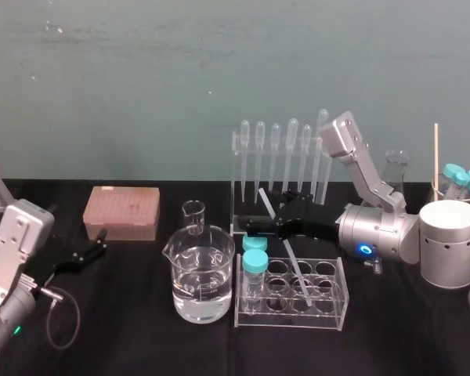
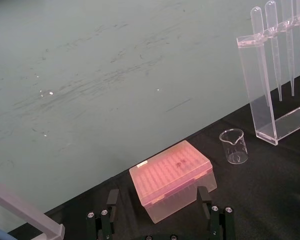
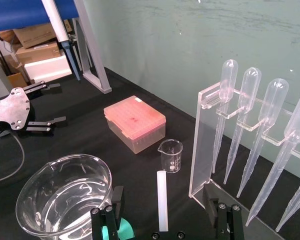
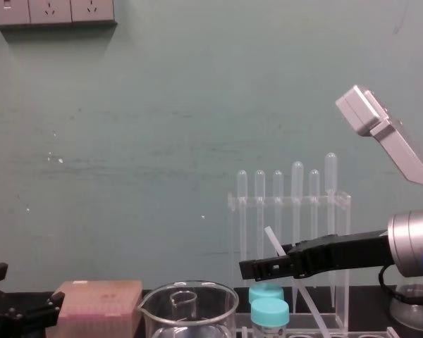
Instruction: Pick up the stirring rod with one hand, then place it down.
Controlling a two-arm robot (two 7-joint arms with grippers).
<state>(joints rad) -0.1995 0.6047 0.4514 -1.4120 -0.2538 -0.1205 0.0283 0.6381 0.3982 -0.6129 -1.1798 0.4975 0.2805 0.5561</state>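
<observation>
Right gripper (image 1: pixel 264 213) out over tube rack (image 1: pixel 341 301), fingers spread wide, clamping nothing. Rod (image 1: pixel 296 274) leans between them, gap each side, low end in rack well. Left gripper (image 1: pixel 99 244) parked far left, fingers apart.

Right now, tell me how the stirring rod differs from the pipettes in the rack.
The stirring rod has even thickness and plain ends; the pipettes have bulb tops and tapered tips. The stirring rod leans tilted, its lower end in the test tube rack; the pipettes hang upright in the pipette rack. The right gripper, open, sits around the stirring rod, not the pipettes. Both are long and thin, but only the pipettes are translucent.
</observation>
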